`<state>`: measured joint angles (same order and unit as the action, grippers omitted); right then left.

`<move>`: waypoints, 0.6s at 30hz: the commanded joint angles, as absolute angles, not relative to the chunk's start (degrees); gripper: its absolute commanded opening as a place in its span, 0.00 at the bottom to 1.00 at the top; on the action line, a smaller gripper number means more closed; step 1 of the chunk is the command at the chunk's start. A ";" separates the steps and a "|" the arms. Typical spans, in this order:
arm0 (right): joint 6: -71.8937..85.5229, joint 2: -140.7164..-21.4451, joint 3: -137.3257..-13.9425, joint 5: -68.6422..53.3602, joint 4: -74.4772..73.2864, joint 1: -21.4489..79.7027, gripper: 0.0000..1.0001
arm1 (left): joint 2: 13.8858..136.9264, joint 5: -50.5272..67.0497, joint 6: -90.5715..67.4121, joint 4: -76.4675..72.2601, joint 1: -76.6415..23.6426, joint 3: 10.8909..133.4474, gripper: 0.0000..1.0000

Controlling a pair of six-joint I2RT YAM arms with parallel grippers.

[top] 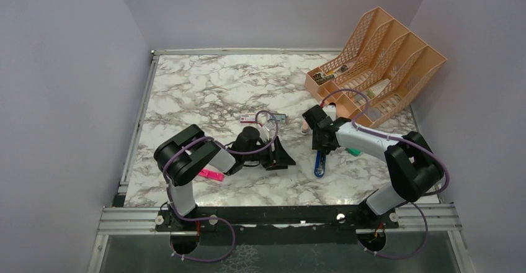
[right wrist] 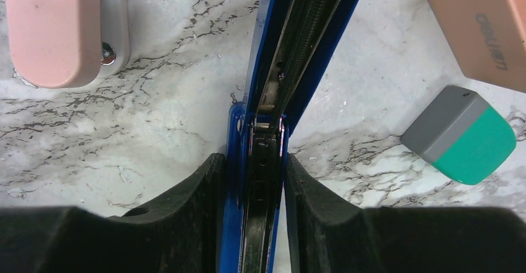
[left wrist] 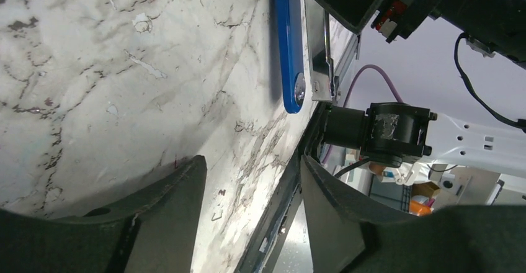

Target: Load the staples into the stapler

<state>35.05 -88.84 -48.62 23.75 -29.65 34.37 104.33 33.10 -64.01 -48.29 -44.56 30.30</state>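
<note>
The right gripper (right wrist: 253,177) clamps the blue stapler (right wrist: 305,37) between its 2 fingers, while the left gripper (left wrist: 253,164) stands parted and empty.

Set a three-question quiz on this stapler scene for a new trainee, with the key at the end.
1. True or false: the right fingers clasp the blue stapler.
2. What lies between the left fingers? A) a block of staples B) nothing C) a pink highlighter
3. Fill in: the eraser beside the stapler is grey and ____.
Key: 1 true; 2 B; 3 green.
</note>
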 commanded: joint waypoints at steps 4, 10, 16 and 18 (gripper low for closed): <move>33.55 -87.32 -49.42 24.43 -28.93 33.93 0.38 | 101.37 31.64 -61.06 -45.69 -44.12 31.25 0.63; 34.62 -83.60 -48.92 22.90 -29.74 33.93 0.49 | 100.40 31.60 -58.02 -41.23 -43.21 33.38 0.67; 34.14 -80.23 -49.26 22.29 -31.21 33.93 0.52 | 98.50 29.97 -54.47 -34.51 -42.42 36.39 0.69; 34.12 -79.63 -49.53 22.48 -31.95 33.93 0.51 | 97.99 29.21 -53.24 -31.85 -42.15 37.66 0.69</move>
<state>34.24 -81.28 -48.62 22.90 -29.91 34.37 100.40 31.77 -57.54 -37.69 -42.78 34.57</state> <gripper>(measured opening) 0.514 0.686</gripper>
